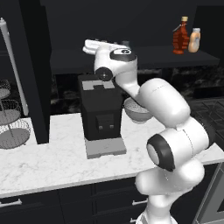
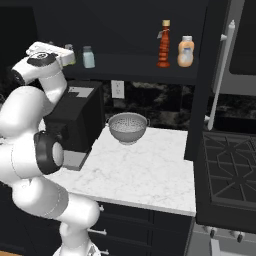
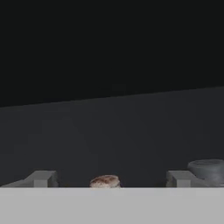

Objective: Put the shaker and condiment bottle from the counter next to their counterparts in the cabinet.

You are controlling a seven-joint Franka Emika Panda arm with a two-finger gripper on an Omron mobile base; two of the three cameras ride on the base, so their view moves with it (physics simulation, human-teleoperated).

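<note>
Hand view: jaws spread, shaker (image 3: 105, 180) cap between them. Right base view: pale glass shaker (image 2: 88, 57) beside the hand.

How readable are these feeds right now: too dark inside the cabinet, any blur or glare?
Left base view: cabinet interior nearly black, but the condiment bottle stands out clearly. Right base view: sharp, no glare; pale shaker readable against the dark back wall. Hand view: dim, low-contrast and soft; the open pincer and a speckled tan cap are just discernible.
</note>
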